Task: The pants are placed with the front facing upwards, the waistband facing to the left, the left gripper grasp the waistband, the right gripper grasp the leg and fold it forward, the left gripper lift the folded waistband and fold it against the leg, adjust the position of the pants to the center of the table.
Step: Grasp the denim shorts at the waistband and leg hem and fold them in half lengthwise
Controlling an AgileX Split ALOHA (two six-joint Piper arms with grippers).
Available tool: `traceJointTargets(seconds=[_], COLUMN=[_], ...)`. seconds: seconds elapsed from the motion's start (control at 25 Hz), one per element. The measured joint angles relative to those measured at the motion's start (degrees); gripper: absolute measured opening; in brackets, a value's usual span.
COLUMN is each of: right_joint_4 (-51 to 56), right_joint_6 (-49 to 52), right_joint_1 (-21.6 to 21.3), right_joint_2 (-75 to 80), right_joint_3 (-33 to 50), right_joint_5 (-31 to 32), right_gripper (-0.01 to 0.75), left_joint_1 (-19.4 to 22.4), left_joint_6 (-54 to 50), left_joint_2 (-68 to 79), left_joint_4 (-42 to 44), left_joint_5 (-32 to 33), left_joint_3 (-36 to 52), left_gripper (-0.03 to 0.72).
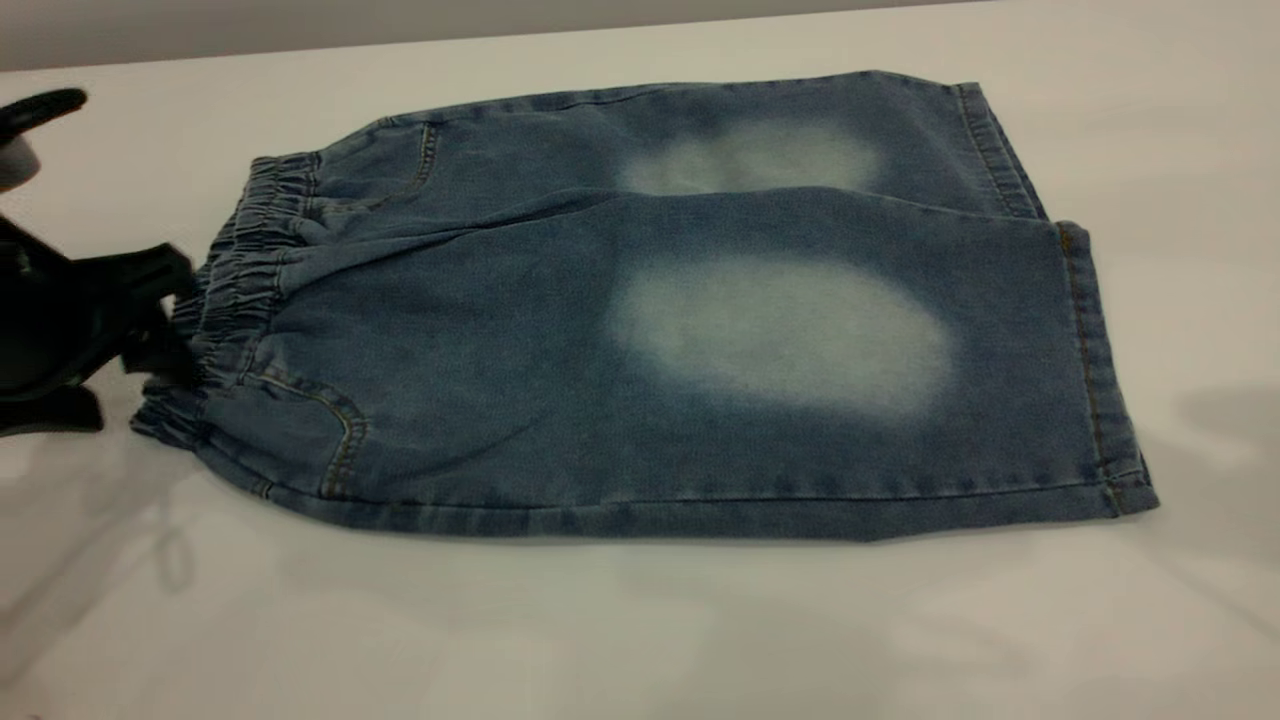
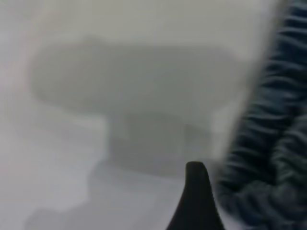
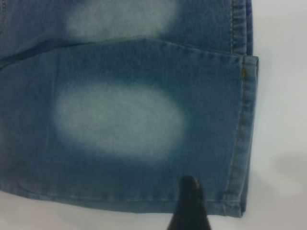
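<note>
The blue denim pants (image 1: pixel 640 320) lie flat on the white table (image 1: pixel 600 640), front up, with a pale oval on each leg. Their puckered waistband (image 1: pixel 245 260) is at the left and the leg hems (image 1: pixel 1090 330) at the right. My left gripper (image 1: pixel 172 312) sits at the table's left edge, open, its two black fingers spread right at the waistband's outer edge. The left wrist view shows one finger (image 2: pixel 195 201) beside the ruched waistband (image 2: pixel 273 143). My right gripper (image 3: pixel 216 206) is out of the exterior view. Its one visible finger (image 3: pixel 189 203) hovers over the near leg's side seam by the hem, nothing held.
Bare white tabletop surrounds the pants on all sides, with wide room in front (image 1: pixel 640 640) and to the right (image 1: pixel 1200 250). The table's far edge (image 1: pixel 400 42) runs just behind the pants. A shadow falls on the table at the right (image 1: pixel 1230 410).
</note>
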Motion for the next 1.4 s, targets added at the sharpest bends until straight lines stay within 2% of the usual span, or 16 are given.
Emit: traceJointTargets(seconds=[0.2,0.8,0.92,1.12,1.2,1.4], right_joint_4=[0.10,0.01,0.01,0.01,0.01,0.18], right_joint_6=[0.05,0.05,0.00,0.00,0.00,0.05], right_joint_1=[0.00,0.00,0.00,0.00,0.00,0.00], right_joint_2=[0.00,0.00,0.00,0.00,0.00,0.52], right_joint_3=[0.00,0.00,0.00,0.00,0.00,0.48], right_joint_5=[0.00,0.44,0.44,0.44,0.44,0.15], right_gripper=[0.477,0.477,0.477,0.477,0.477,0.477], left_joint_1=[-2.70,-2.65,-2.65,-2.65,-2.65,-2.65], left_joint_6=[-0.82,-0.72,-0.64,-1.05,-1.57,-1.83], left_joint_2=[0.00,2.73,3.30,3.35,3.35,3.26], left_joint_4=[0.00,-0.05,-0.10,-0.10,-0.10,-0.10], left_joint_5=[-1.03,-0.39,-1.55,-2.87,-3.01,-3.02], left_joint_3=[0.00,0.05,0.05,0.05,0.05,0.05], left_gripper=[0.496,0.480,0.414,0.186,0.122,0.123])
